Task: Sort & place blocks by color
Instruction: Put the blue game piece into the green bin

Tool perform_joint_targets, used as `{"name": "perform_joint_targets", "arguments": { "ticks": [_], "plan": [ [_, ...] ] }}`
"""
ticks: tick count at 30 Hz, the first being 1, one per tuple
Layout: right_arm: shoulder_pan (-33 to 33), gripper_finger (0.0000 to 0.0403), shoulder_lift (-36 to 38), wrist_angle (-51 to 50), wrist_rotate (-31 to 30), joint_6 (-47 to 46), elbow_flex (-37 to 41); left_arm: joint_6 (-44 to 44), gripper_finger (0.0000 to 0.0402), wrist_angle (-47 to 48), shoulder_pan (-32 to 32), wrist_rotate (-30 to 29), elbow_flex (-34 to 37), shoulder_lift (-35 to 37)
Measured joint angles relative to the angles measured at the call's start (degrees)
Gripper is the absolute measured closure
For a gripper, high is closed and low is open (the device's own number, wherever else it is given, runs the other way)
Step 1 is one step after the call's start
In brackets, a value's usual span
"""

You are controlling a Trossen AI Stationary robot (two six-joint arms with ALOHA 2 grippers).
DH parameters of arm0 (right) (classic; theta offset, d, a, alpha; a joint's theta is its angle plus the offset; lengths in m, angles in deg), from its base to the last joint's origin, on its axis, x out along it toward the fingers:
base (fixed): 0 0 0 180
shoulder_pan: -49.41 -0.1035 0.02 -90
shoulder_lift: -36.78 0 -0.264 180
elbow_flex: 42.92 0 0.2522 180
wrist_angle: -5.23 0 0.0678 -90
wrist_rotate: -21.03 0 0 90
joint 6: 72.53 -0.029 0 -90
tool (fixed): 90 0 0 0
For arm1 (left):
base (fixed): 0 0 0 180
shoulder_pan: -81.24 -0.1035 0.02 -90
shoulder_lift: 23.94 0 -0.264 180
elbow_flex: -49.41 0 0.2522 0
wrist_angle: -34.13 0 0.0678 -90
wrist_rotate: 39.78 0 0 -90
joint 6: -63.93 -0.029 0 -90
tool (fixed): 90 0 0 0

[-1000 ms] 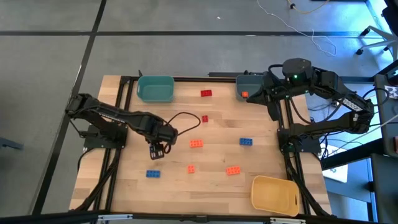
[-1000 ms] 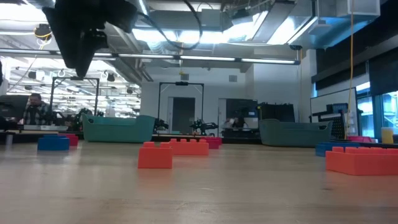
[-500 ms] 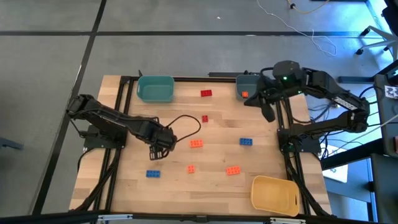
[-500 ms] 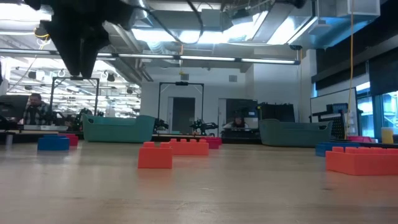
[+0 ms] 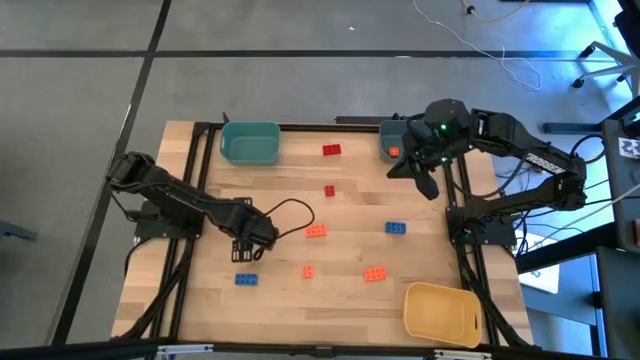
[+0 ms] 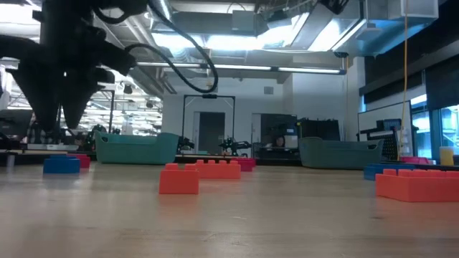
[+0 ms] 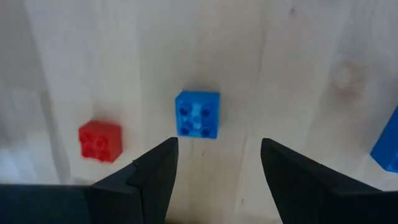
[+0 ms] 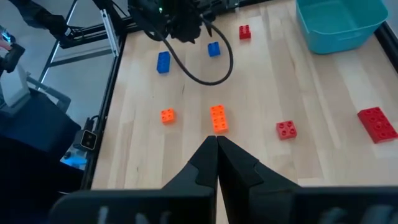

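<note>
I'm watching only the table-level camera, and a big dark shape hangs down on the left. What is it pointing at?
Observer: That is the left gripper. Its own wrist camera shows a small blue square block lying on the table just ahead of its open fingers.
Operator: So is it holding the block?
Observer: No. The fingers stand apart with nothing between them, and the block lies clear of both.
Operator: Where is the other arm?
Observer: Seen from above, the right gripper is shut and empty near the grey-blue bin, which has an orange block in it.
</note>
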Motion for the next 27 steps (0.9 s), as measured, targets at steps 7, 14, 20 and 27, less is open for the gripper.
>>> {"name": "perform_joint_targets", "arguments": {
  "ticks": [7,14,20,27],
  "plan": [
    [0.0,0.0391,0.0,0.04,-0.01,-0.46,0.02,-1.84,0.0178,-6.11,-1.04,-1.42,3.95,0.0],
    [0.0,0.0391,0.0,0.04,-0.02,-1.47,0.02,-3.0,0.0178,-11.14,-1.31,0.24,8.1,0.02],
    [0.0,0.0391,0.0,0.04,-0.02,-2.52,0.02,-2.96,0.0178,-11.83,-1.31,-0.49,9.71,0.07],
    [0.0,0.0391,0.0,0.04,-0.02,-2.93,0.01,-3.05,0.0178,-11.09,-1.31,-1.25,8.87,0.17]
  ]
}}
